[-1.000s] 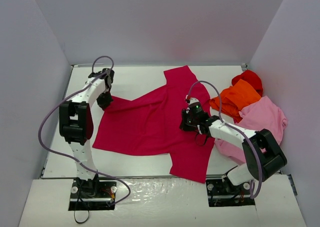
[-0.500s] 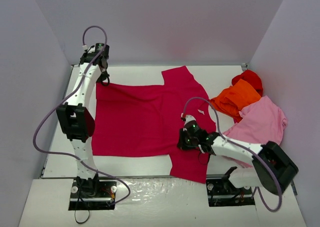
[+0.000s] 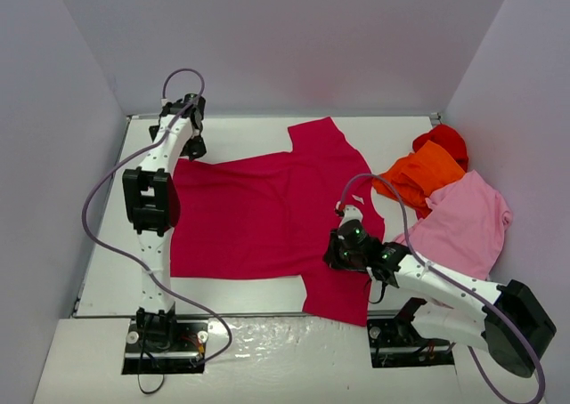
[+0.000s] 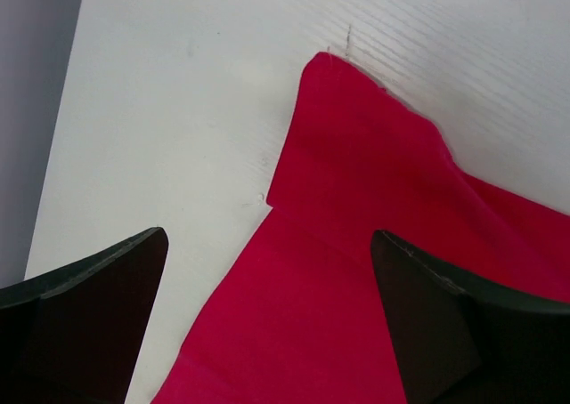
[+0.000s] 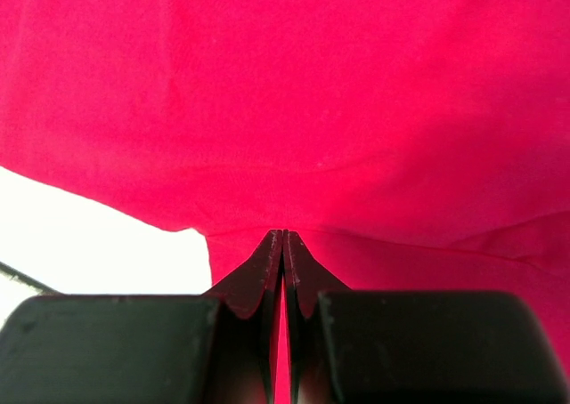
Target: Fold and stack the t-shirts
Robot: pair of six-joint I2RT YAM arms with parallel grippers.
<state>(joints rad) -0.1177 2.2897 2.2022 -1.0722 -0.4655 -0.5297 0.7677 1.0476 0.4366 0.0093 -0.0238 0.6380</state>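
Note:
The crimson t-shirt (image 3: 258, 217) lies spread on the white table (image 3: 240, 137), its small white tag (image 3: 357, 199) showing near the neck. My left gripper (image 3: 188, 145) hovers open over the shirt's far-left corner (image 4: 356, 155), holding nothing; in the left wrist view its fingers (image 4: 98, 306) stand wide apart. My right gripper (image 3: 337, 254) is low at the shirt's near-right part, shut and empty; in the right wrist view the gripper (image 5: 284, 233) has red cloth beneath its tips.
An orange t-shirt (image 3: 419, 177), a bright red one (image 3: 443, 140) and a light pink one (image 3: 463, 222) lie bunched at the right side. Grey walls enclose the table on three sides. The table's front edge (image 3: 223, 315) runs just before the arm bases.
My left gripper has opened and let go of the shirt's far-left corner, which now lies on the table. My right gripper has moved nearer and rightward.

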